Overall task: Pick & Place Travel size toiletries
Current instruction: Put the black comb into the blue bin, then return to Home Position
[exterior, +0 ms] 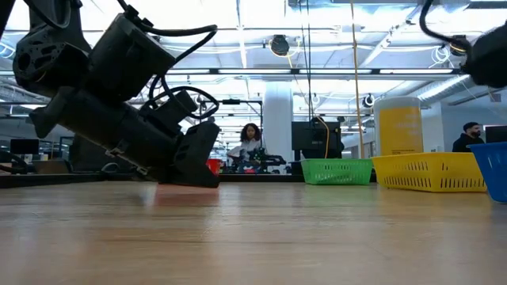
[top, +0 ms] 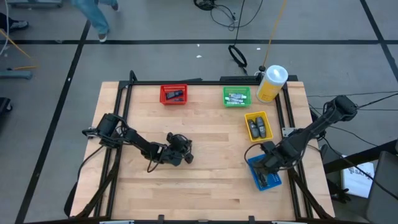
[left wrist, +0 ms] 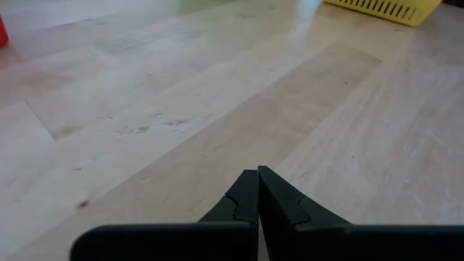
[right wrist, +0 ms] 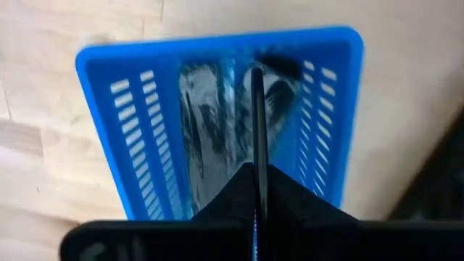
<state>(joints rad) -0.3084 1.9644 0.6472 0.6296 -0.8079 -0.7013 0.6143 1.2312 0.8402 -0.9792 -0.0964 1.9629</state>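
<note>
Small dark and silvery toiletries lie in four bins: red bin (top: 173, 94), green bin (top: 237, 96), yellow bin (top: 257, 126) and blue bin (top: 264, 173). My right gripper (top: 268, 163) hangs over the blue bin (right wrist: 217, 123), shut on a thin dark sachet (right wrist: 255, 116) that I see edge-on. Silvery sachets (right wrist: 206, 123) rest on the bin floor below it. My left gripper (top: 186, 154) is shut and empty, low over bare wood at mid-table (left wrist: 258, 171). My right gripper pinches the thin sachet between its two fingers by one end (right wrist: 255, 161), pointing down from above. The sachet sticks out past the fingertips, lifted clear over the blue bin's inside. What kind of packet it is, I cannot tell from its edge.
A large yellow bottle with a white cap (top: 272, 83) stands at the far right corner, beside the green bin. A black frame (top: 186, 81) runs along the table's edges. Bare wood (top: 205, 186) lies across the middle and near side. People stand in the room beyond (exterior: 249, 142).
</note>
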